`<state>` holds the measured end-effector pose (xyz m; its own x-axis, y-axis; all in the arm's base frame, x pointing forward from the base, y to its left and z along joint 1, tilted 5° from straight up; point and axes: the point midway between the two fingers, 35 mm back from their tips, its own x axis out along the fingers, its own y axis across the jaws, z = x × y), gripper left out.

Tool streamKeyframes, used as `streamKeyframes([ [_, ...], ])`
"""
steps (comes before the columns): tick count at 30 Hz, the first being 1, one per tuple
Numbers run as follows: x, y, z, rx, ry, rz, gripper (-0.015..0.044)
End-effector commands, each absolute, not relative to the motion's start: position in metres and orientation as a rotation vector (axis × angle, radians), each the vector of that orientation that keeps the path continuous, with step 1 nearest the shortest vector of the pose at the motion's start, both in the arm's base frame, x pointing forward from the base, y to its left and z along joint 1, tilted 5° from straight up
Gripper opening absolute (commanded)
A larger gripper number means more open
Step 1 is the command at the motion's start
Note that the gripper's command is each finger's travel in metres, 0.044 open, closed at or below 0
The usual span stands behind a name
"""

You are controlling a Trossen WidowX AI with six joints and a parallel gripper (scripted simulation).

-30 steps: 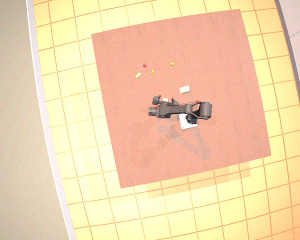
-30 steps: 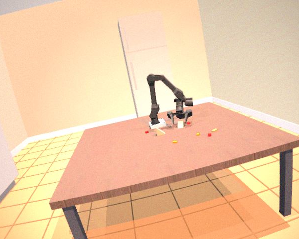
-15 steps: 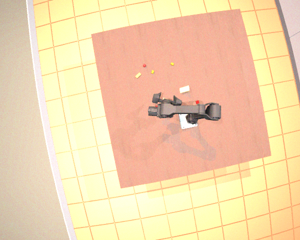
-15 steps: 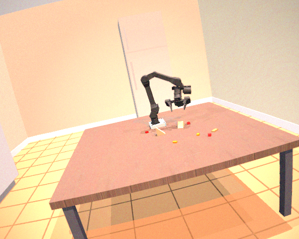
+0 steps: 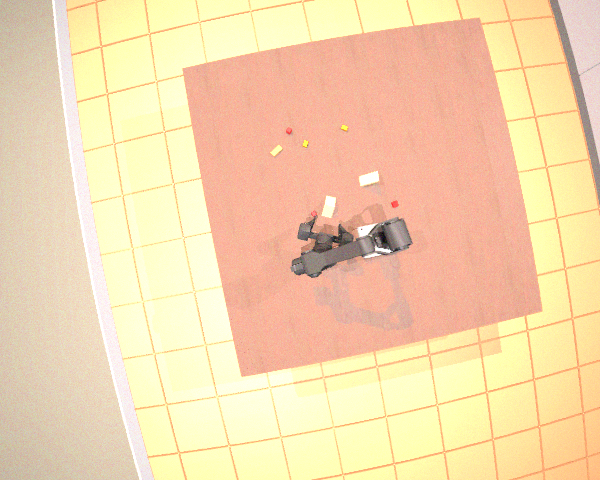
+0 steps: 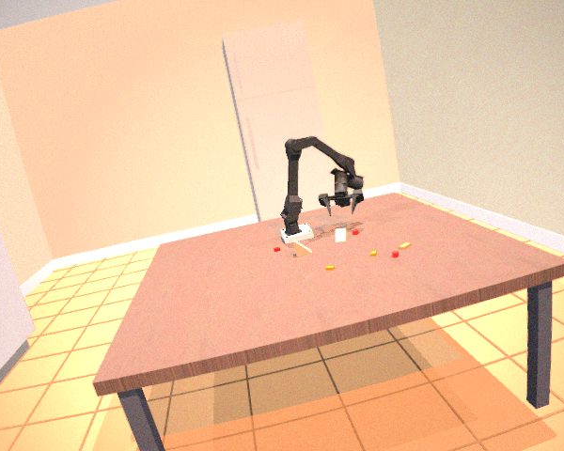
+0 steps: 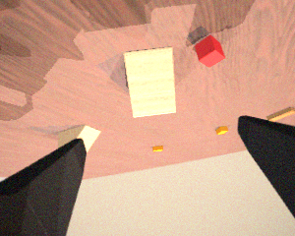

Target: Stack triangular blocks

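Note:
One pale triangular block [image 5: 328,206] [image 6: 340,235] [image 7: 151,83] rests on the table, apart from the other block. One pale face shows in the wrist view; which of its faces is sloped I cannot tell surely. The other triangular block [image 5: 369,178] [image 6: 301,249] [image 7: 88,135] rests nearer the arm's base, its triangular end showing in the exterior view, with a bright face sloping down to the right there. My gripper [image 5: 327,223] [image 6: 341,213] [image 7: 161,135] is wide open and empty, raised above the table and clear of both blocks.
A red cube [image 5: 313,213] [image 6: 355,231] [image 7: 209,51] lies close beside the first block. Another small red block [image 5: 394,204] [image 6: 276,249] lies near the white base [image 6: 297,234]. Farther out lie a red piece [image 5: 289,130], two yellow pieces [image 5: 344,127] [image 5: 305,143] and a tan bar [image 5: 276,150].

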<state>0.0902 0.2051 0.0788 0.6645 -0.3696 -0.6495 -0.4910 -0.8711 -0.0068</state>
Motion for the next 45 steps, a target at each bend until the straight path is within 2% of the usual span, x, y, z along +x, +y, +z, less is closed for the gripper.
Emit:
streamKeyframes([
  [1, 0.097, 0.204, 0.070, -2.677, 0.711, 0.994, 0.0440],
  [11, 0.151, 0.172, 0.018, -2.682, 0.712, 0.983, 0.0440],
  [22, 0.155, 0.169, 0.015, -2.683, 0.714, 0.979, 0.0440],
  [32, 0.154, 0.170, 0.015, -2.675, 0.715, 0.981, 0.0177],
  [38, 0.154, 0.170, 0.015, -2.675, 0.715, 0.981, 0.0137],
  [43, 0.154, 0.171, 0.018, -2.675, 0.715, 0.981, 0.0006],
  [45, 0.154, 0.172, 0.025, -2.675, 0.715, 0.981, 0.0000],
])
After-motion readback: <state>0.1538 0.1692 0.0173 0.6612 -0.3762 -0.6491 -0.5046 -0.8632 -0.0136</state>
